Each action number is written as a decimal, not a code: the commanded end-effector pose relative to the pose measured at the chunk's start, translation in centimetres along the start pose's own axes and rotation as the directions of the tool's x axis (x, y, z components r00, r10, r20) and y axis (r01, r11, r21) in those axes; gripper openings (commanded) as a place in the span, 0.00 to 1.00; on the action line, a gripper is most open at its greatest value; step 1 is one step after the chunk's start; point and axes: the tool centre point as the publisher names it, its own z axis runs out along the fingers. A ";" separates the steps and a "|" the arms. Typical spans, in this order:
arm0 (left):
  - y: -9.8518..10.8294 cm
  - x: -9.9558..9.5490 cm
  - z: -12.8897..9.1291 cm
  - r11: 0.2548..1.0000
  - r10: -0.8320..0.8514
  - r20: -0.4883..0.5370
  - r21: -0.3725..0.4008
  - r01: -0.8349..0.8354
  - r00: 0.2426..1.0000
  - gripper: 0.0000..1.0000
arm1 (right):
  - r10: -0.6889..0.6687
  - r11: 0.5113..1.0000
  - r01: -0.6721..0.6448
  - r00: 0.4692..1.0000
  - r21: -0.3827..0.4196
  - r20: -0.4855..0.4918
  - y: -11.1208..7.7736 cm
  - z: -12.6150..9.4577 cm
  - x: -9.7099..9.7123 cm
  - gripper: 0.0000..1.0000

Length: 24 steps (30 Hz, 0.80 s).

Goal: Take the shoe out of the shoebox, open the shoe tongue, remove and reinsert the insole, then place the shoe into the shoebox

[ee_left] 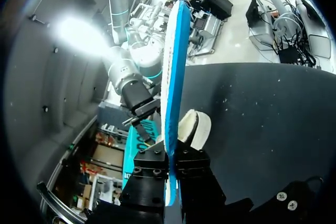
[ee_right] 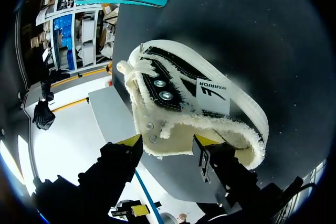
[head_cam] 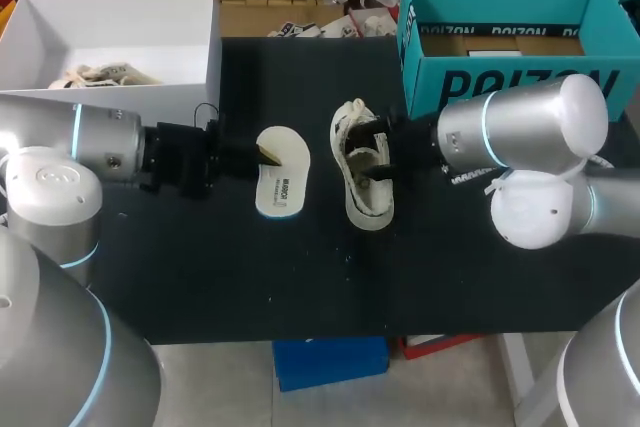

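Note:
A cream low-top shoe lies on the black table, heel toward the front edge. My right gripper reaches over its collar. In the right wrist view the shoe fills the space ahead, and its frayed rim sits between the yellow fingertips of my right gripper, which stand apart. My left gripper is shut on the white insole left of the shoe. In the left wrist view that gripper pinches the insole edge-on, blue underside showing, with the shoe beyond it.
The teal shoebox stands open at the back right, just behind my right arm. A white box with laces or paper inside sits at the back left. Bare black table lies in front of both grippers.

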 end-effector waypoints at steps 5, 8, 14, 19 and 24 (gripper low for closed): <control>0.6 0.0 0.1 1.000 -0.004 -0.008 -0.003 0.004 1.000 0.00 | -0.003 0.958 0.004 1.000 -0.286 0.002 0.0 1.6 0.4 0.56; 0.8 0.1 0.2 1.000 -0.007 -0.013 -0.003 0.007 1.000 0.00 | -0.004 0.954 0.007 1.000 -0.299 0.009 0.3 1.7 0.4 0.53; 1.0 0.0 0.4 1.000 -0.005 -0.022 0.000 0.005 1.000 0.00 | -0.003 0.947 0.012 1.000 -0.320 0.027 0.8 1.5 0.1 0.49; 1.3 0.0 0.6 1.000 -0.001 -0.028 -0.001 0.001 1.000 0.00 | -0.005 0.938 0.021 0.999 -0.346 0.047 1.3 1.0 -0.1 0.48; 1.5 0.0 0.8 1.000 0.001 -0.034 0.000 -0.001 0.999 0.00 | -0.007 0.929 0.028 0.998 -0.369 0.059 1.7 0.3 -0.2 0.47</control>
